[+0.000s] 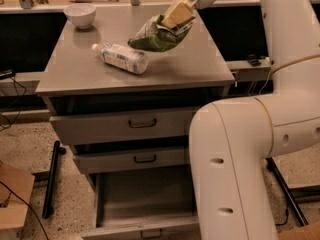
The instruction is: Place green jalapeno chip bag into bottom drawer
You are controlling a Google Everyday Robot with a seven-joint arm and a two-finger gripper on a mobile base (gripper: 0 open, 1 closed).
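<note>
The green jalapeno chip bag (156,36) hangs in the air above the back right of the cabinet top, tilted down to the left. My gripper (178,15) is shut on the bag's upper right end, its pale fingers (175,17) clamped over it. The bottom drawer (145,200) is pulled out and open at the foot of the grey cabinet, and nothing shows inside it. The two drawers above it are closed. My white arm fills the right side of the view and covers the drawer's right edge.
A clear white-labelled plastic bottle (121,58) lies on its side on the cabinet top (80,69). A white bowl (80,15) stands at the back left corner. A cardboard box (12,196) and a black rod (51,179) are on the floor at left.
</note>
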